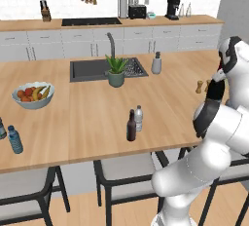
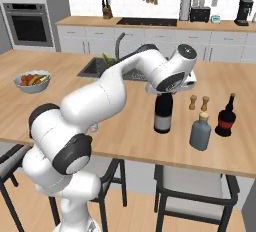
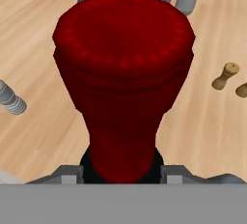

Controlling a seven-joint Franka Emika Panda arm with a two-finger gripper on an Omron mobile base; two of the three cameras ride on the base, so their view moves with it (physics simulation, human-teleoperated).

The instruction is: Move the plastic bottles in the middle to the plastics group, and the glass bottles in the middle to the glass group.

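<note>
The claw (image 2: 163,92) is clamped on the red foil neck of the tall dark wine bottle with a pale label (image 2: 163,114), held up above the wooden bench (image 2: 130,126). Right of the claw stand the squat grey-blue bottle (image 2: 200,132) and the dark red-labelled bottle (image 2: 226,117).

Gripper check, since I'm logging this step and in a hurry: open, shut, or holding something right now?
Gripper: shut on the wine bottle, gripping its red foil neck.

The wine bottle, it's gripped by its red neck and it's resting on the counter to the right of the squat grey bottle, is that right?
Not quite. The wine bottle is to the left of the squat grey bottle, as the right base view shows. It is also held above the counter, not resting on it: the gripper is closed around its red neck.
</note>
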